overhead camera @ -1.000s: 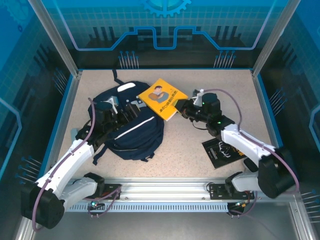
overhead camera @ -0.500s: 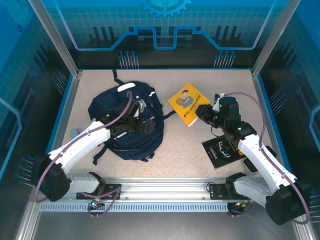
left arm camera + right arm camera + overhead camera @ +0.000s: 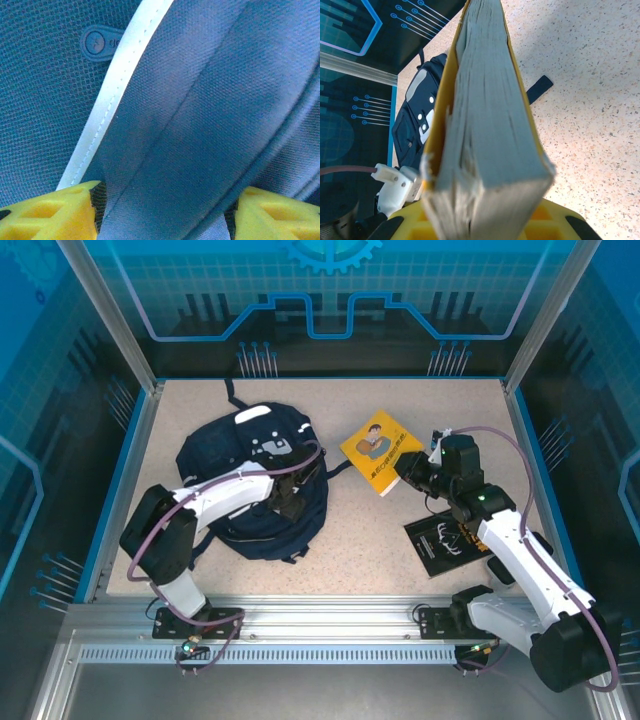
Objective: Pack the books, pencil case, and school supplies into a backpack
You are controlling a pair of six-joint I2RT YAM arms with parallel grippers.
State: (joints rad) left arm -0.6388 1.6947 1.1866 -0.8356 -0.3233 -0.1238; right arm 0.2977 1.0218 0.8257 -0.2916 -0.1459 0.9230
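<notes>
Yellow book (image 3: 380, 453), cartoon cover, frayed page edges; clamped in right gripper (image 3: 408, 471)

Pulled the yellow book (image 3: 380, 450) off the top right corner of the backpack (image 3: 215, 450) and over to the right, held in the right gripper (image 3: 405, 470). Left a gap of bare table (image 3: 350, 530) between book and backpack. Uncovered that corner of the backpack. Drew the right arm back toward its own side, mostly early on, with just a tiny shift at the end. Slid the left gripper (image 3: 296, 492) across the backpack, from its left part to its right edge. Folded the left arm up tighter and swung its elbow in closer to the backpack.
</notes>
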